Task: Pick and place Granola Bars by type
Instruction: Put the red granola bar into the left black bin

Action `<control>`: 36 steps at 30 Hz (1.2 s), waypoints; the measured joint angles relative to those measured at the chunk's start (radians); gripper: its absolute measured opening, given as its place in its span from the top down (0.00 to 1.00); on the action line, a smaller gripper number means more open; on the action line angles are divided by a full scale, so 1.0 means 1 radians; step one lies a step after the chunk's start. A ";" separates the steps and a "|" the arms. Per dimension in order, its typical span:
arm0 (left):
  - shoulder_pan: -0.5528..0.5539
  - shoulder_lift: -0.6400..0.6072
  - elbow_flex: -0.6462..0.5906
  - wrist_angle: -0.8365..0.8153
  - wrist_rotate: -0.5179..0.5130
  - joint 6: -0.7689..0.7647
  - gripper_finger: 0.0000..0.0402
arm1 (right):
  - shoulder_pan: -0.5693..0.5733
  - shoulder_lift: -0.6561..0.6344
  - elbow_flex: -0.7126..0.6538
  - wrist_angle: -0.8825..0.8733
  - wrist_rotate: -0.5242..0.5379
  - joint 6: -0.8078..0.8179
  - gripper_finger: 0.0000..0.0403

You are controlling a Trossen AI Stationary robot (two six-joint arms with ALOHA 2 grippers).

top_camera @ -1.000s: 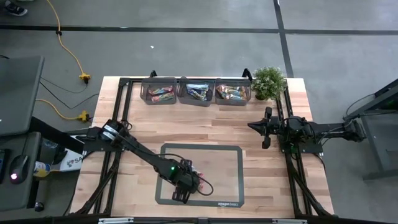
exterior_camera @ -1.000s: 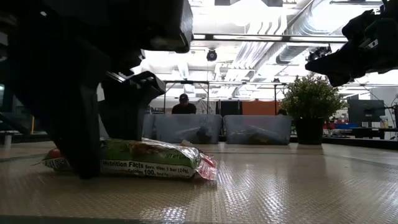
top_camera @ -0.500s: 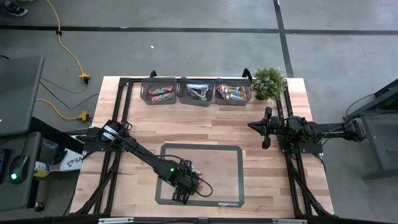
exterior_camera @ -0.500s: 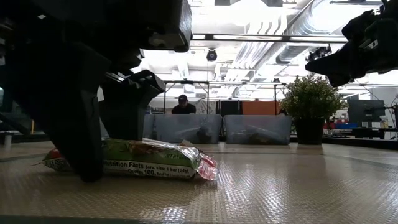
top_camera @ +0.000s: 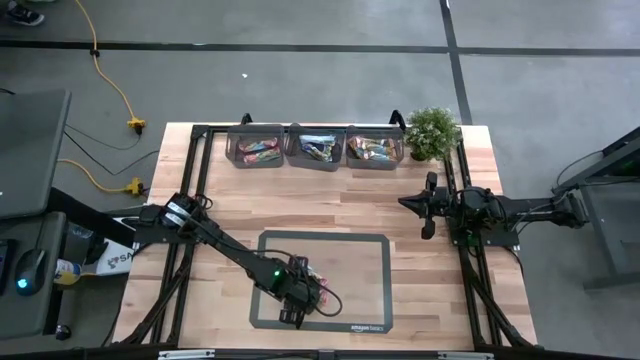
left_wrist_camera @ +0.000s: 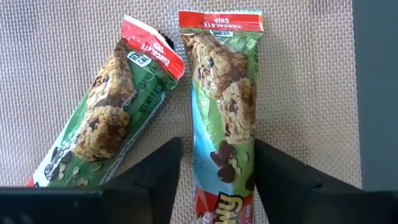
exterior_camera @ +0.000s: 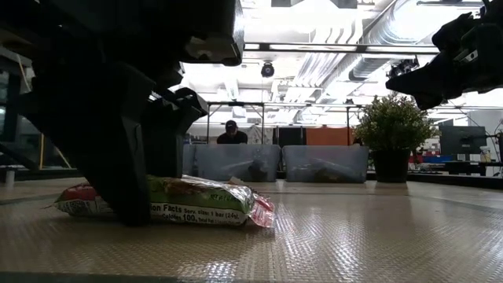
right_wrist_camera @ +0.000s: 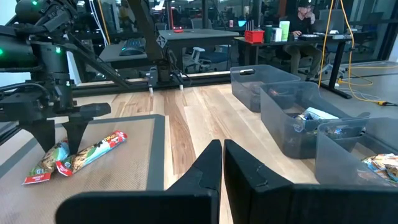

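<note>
Evidently the left gripper point(left_wrist_camera: 214, 180) stood low over the grey mat point(top_camera: 370, 300), near its front left corner, with its fingers parted and set astride one of two green-wrapped granola bars. In the left wrist view the straddled bar point(left_wrist_camera: 224, 106) lay between the two dark fingers point(left_wrist_camera: 155, 174), its long axis running straight ahead from the wrist, so that the fingers would close across its narrow width; a small gap showed on either side and no squeeze on the wrapper was visible, so I judged it not yet grasped. The second bar point(left_wrist_camera: 106, 118) lay just beside the first, outside the nearer finger, tilted so that its red ends came close to the first bar's and its body angled away. The low view showed a finger point(exterior_camera: 130, 149) down at mat level against the bar point(exterior_camera: 196, 206). The right gripper point(right_wrist_camera: 221, 162) waited well apart, raised over the table's right side, its fingers drawn together on nothing. Three grey bins point(top_camera: 316, 146) stood along the far edge, each holding bars, beside a potted plant point(top_camera: 432, 130). The left arm was plainly the nearer. In my judgement, closing should catch only the straddled bar.
</note>
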 joint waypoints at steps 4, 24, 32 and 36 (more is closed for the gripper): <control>0.000 0.000 0.000 0.002 0.004 0.000 0.60 | 0.000 0.000 0.000 0.000 0.000 0.000 1.00; 0.002 0.000 -0.001 0.013 0.063 -0.045 0.79 | 0.000 0.000 0.000 0.000 0.000 0.000 1.00; 0.003 -0.005 0.040 -0.044 0.094 -0.045 0.81 | 0.000 0.000 0.000 0.000 0.000 0.000 1.00; -0.001 -0.014 0.104 -0.134 0.109 -0.003 0.81 | 0.000 0.000 0.000 0.000 0.000 0.000 1.00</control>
